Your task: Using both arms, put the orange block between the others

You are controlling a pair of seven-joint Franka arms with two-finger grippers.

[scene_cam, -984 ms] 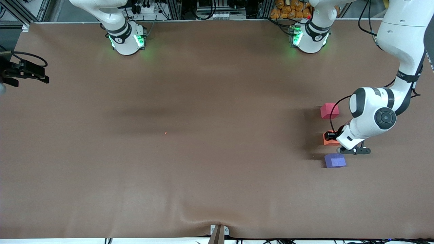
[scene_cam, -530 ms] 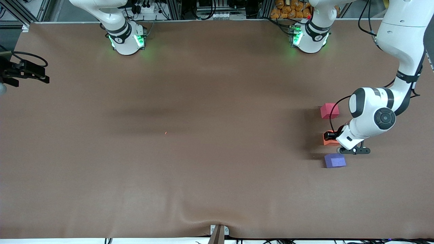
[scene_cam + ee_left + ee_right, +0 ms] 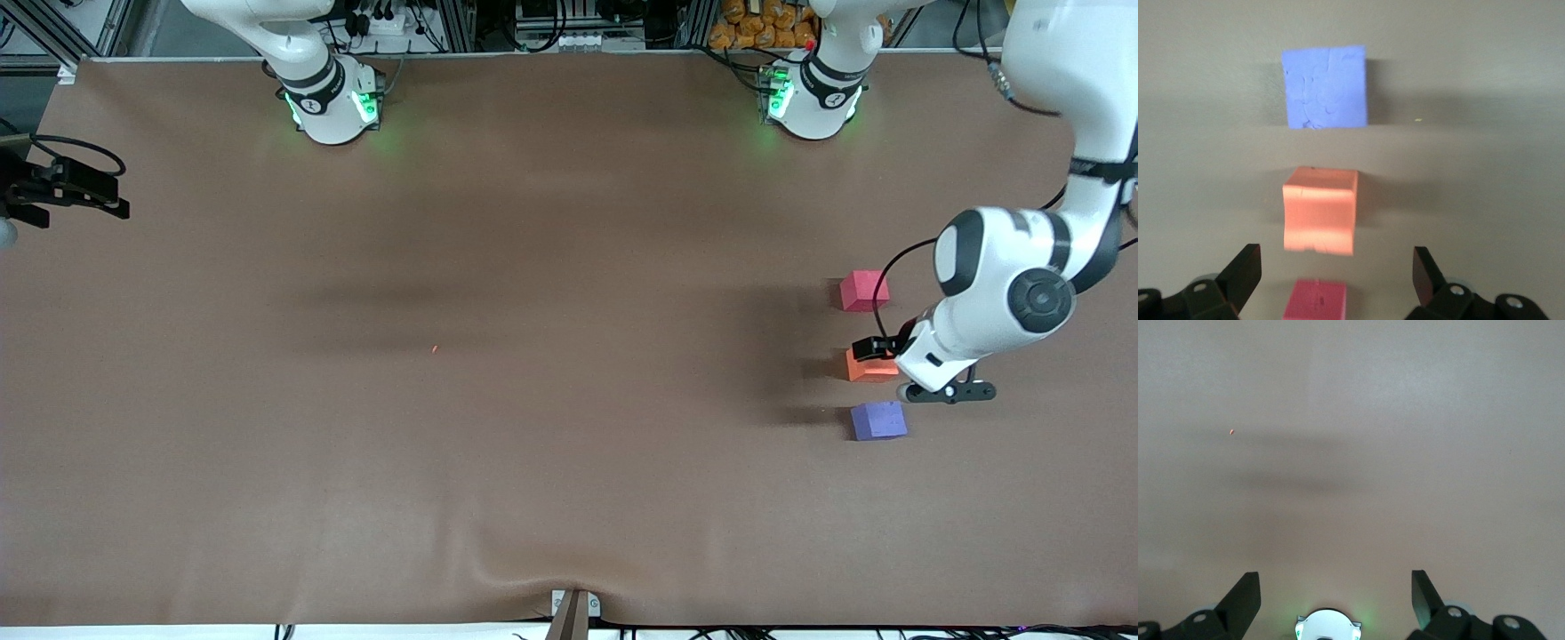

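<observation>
orange block (image 3: 871,365): sitting on the desk (image 3: 533,400) between pink-red cube (image 3: 861,291) and purple cube (image 3: 878,420), apart from both
left gripper (image 3: 1337,273): hovering over the orange block, fingers spread wide, gripping nothing
right gripper (image 3: 1335,593): waiting over bare desk at its own end, fingers apart, empty
progress: placement looking done; row alignment probably fine, hard to judge exactly
</observation>
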